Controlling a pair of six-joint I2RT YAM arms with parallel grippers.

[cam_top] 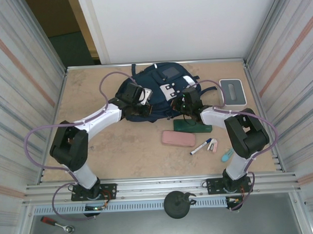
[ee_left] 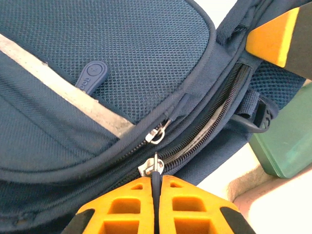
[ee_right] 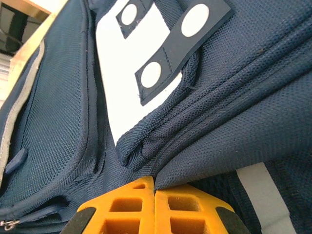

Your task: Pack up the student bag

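Since the student bag (cam_top: 150,80) must open first, we grip it twice.
Left gripper (ee_left: 156,204) pinches zipper pull (ee_left: 155,168); right gripper (ee_right: 154,204) clamps fabric fold (ee_right: 161,156), probably bracing.

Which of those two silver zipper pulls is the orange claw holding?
The lower zipper pull: its dark tab runs between the fingers of the shut left gripper. The upper zipper pull hangs free beside the pale stripe.

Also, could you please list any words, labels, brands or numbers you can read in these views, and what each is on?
Nothing here is legible.
The rubber zip tab on the student bag: embossed marks, too blurred to read.
The marker: any print is too small to tell.
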